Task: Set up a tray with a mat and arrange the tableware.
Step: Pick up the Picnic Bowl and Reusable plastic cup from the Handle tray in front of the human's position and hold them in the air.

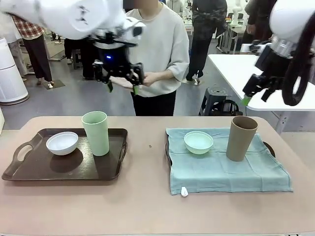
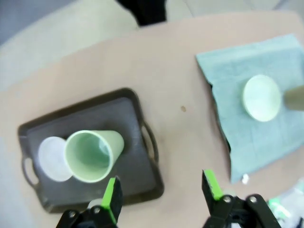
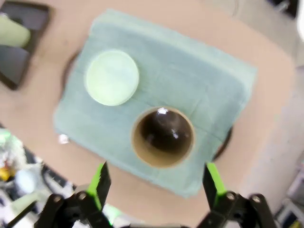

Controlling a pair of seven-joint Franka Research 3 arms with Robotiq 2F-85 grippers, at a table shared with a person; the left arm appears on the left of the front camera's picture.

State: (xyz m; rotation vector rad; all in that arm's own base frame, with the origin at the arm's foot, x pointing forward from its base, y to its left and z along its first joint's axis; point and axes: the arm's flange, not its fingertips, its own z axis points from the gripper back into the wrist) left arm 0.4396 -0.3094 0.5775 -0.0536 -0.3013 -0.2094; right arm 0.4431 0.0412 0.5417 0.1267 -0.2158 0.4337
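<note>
On the worktop: 2 trays, 1 mat, 2 tumblers, 2 bowls; 2 pincers in the air above it.

- Left tray: dark brown, bare, handles at both ends.
- Right tray: mostly hidden under the mat, only its dark rim shows at the left and right edges.
- Mat: teal cloth spread over the right tray, near edge hanging onto the worktop.
- Green tumbler: upright on the left tray, toward its right half.
- Brown tumbler: upright on the mat, far right part.
- White bowl: on the left tray, left of the green tumbler, not touching it.
- Mint bowl: on the mat, left of the brown tumbler, clear gap between them.
- Left pincer: spread, holding nothing, high above the worktop's middle; its wrist view looks down on the green tumbler.
- Right pincer: spread, holding nothing, high at the right; its wrist view looks straight down into the brown tumbler.
</note>
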